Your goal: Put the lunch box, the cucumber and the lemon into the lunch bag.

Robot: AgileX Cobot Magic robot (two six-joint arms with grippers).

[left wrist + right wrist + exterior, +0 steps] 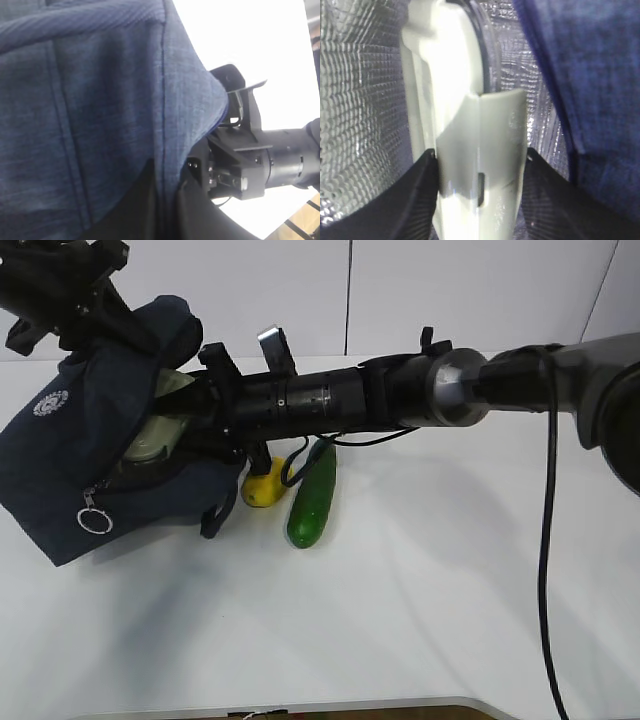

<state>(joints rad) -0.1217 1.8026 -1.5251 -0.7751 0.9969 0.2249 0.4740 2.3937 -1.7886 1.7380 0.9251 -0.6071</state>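
The right wrist and exterior views show the right end effector [480,165] pinching the lunch box [470,125] inside the foil-lined lunch bag [90,440]. The left end effector is hidden, pressed together.

exterior: chest height, slanting down across tabletop [420,620].
left wrist: pressed close against lunch bag [90,110] fabric.
right wrist: inside bag, close on lunch box [470,150].
shared: the bag.

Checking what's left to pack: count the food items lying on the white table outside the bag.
2: the bright yellow lemon beside the dark navy fabric lunch bag, the dark green cucumber right of it. None seem hidden.
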